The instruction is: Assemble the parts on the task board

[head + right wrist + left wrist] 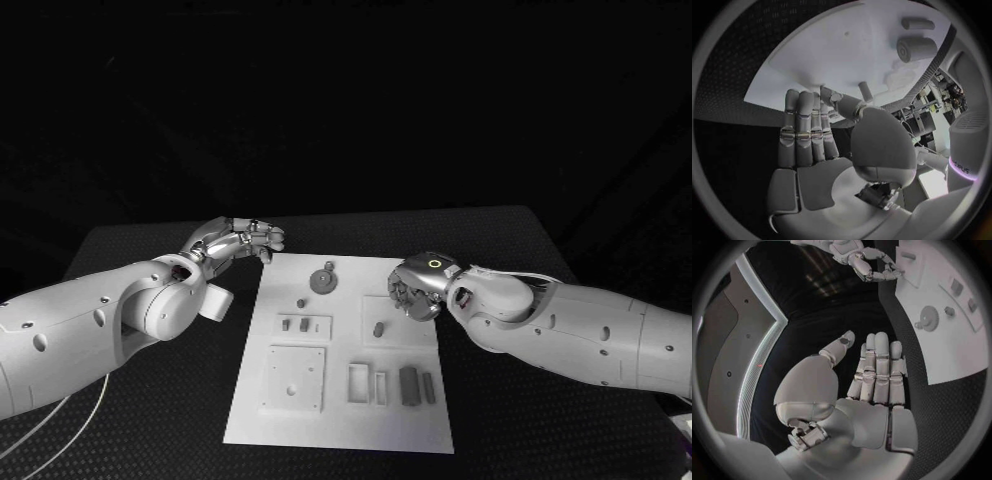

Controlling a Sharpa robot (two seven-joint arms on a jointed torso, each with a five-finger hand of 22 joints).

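Note:
The white task board (339, 410) lies in the middle of the black table. On it are a round disc part (323, 281), small blocks (297, 324), a short peg (378, 327) and dark bars (418, 387). My left hand (240, 240) hovers off the board's far left corner; in the left wrist view its fingers (879, 370) lie straight with nothing in them. My right hand (414, 291) is over the board's far right part, just beyond the peg. In the right wrist view its fingers (804, 130) are stretched out and the peg (866, 91) stands past the thumb tip, not gripped.
A recessed square plate (296, 378) and pale slot frames (366, 384) take up the board's near half. Bare black table (173, 420) lies on either side of the board. The left wrist view shows the board (942, 340) and my right hand (867, 262).

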